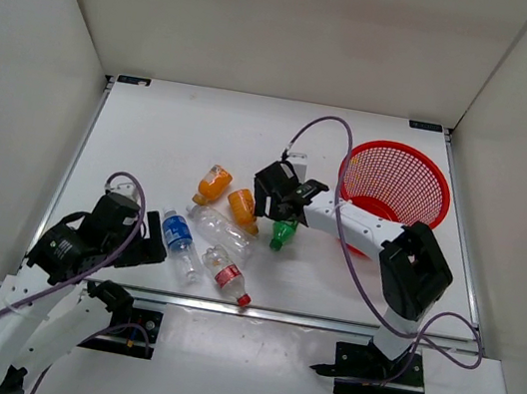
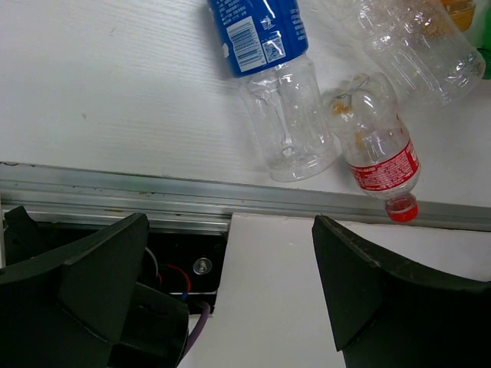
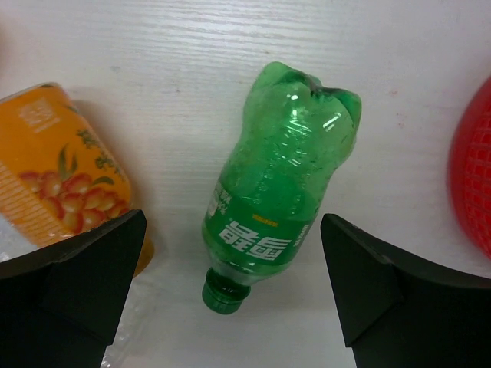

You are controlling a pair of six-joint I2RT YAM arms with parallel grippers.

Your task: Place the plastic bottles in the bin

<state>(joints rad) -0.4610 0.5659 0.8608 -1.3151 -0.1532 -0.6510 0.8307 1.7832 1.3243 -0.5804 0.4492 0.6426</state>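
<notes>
— Where is the green bottle lying?
— It is lying flat on the table, just left of the bin and outside it.
— Is the right gripper pinching it?
— No. Its jaws are standing spread and straddling the bottle, with a gap showing on each side.
— And the left gripper?
— It is also gaping and gripping nothing, hanging far left of the bin.
— And the other bottles?
— All are lying farther left of the bin than the green one.
</notes>
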